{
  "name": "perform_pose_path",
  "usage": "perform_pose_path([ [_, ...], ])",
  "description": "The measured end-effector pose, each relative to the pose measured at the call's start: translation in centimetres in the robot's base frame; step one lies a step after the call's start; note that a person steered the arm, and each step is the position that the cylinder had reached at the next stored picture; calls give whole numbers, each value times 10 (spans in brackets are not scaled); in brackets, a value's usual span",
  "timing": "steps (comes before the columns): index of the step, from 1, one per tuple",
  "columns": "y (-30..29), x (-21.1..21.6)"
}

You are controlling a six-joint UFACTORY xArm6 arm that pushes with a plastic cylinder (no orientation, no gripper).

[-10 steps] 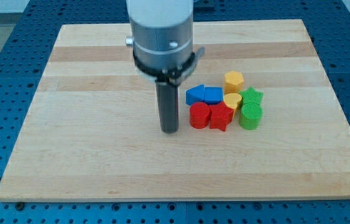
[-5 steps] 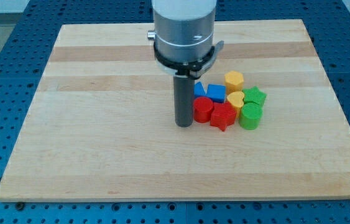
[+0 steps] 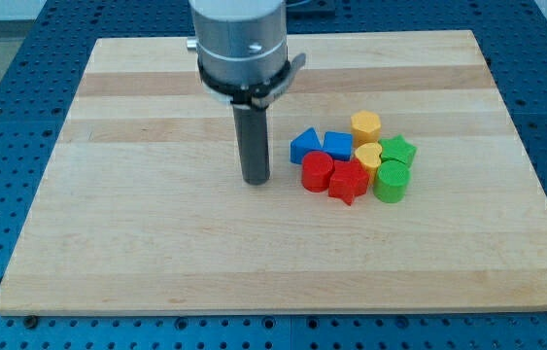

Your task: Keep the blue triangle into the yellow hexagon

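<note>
The blue triangle lies at the left end of a tight cluster of blocks right of the board's middle. The yellow hexagon sits at the cluster's top, with a blue block between it and the triangle. My tip rests on the board a short way left of the triangle and slightly lower, not touching any block.
The cluster also holds a red cylinder, a red star, a yellow heart, a green star and a green cylinder. The wooden board lies on a blue perforated table.
My tip moved right against the red cylinder and blue triangle, nudging them slightly, then drew back left. The blue triangle now shows fully.
</note>
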State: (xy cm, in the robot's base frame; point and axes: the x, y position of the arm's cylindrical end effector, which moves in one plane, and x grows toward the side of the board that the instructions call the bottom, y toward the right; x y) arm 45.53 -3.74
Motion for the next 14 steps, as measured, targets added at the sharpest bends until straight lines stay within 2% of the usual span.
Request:
perform_pose_path([
  [1,6,-22],
  [3,11,0],
  [4,17,-6],
  [6,31,-75],
  [7,31,-75],
  [8,26,-30],
  [10,44,-12],
  [12,72,-23],
  [13,65,-33],
  [14,68,-69],
])
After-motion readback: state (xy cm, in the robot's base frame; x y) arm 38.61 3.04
